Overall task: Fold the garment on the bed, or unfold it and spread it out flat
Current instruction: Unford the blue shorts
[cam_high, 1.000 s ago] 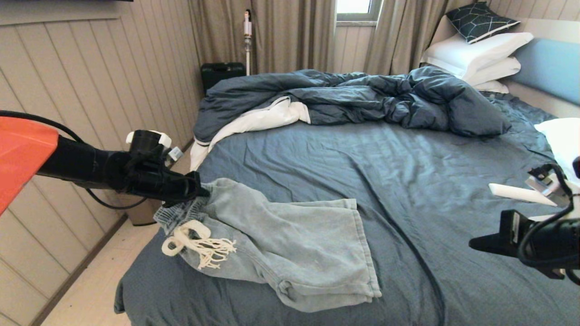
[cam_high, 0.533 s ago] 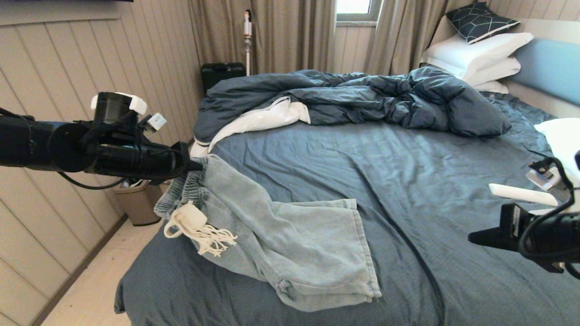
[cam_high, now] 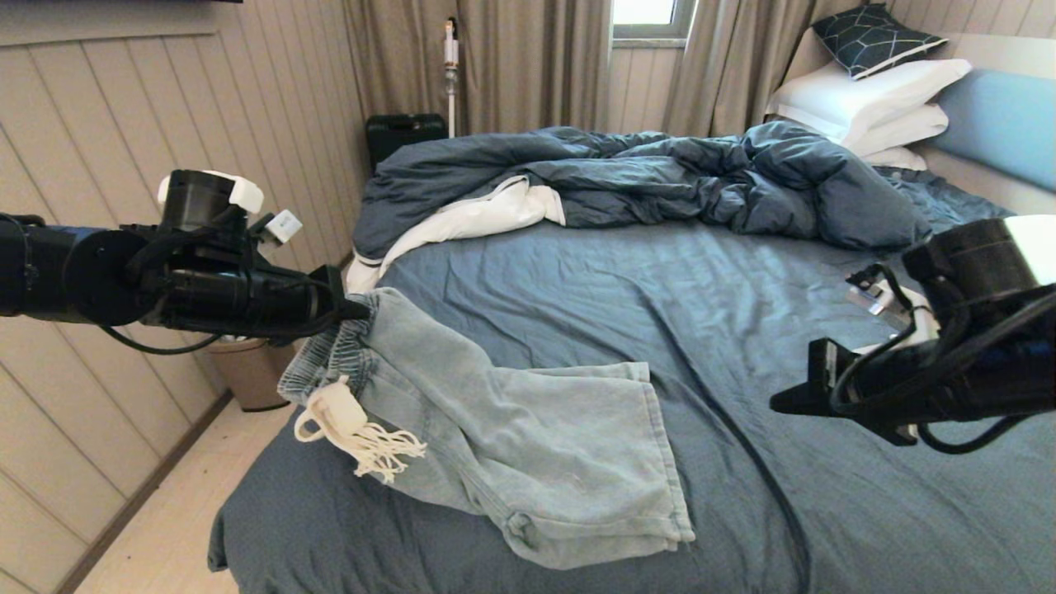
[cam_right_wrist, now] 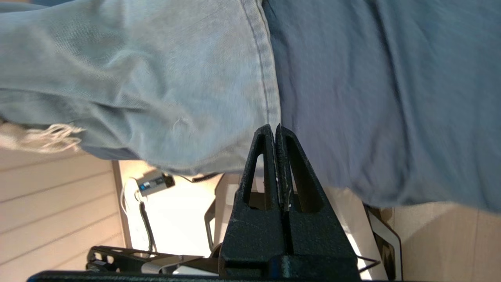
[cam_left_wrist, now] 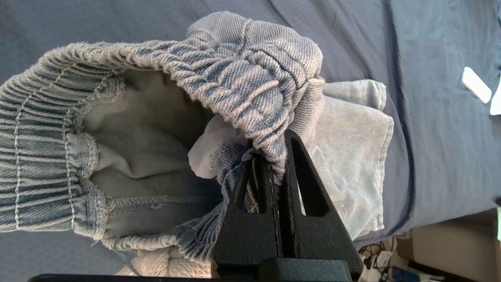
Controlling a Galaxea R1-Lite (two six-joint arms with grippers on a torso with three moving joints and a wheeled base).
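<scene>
Left gripper (cam_left_wrist: 276,156) pinches one denim garment's (cam_high: 536,429) gathered waistband; right gripper (cam_right_wrist: 276,131), closed and empty, hovers over one bed (cam_high: 825,511).

Pretty bright overall, daylight coming in from the window (cam_high: 646,16) up at the back between the curtains (cam_high: 528,58). Soft shadows only, mostly in the folds of the duvet (cam_high: 660,177) and creases of the bed (cam_high: 594,297) sheet. Blown-out white glare on the pillows (cam_high: 866,95) and on the floor in the right wrist view. Bit of motion blur on the garment (cam_right_wrist: 137,70) there; crisp weave on the left wrist side.
</scene>
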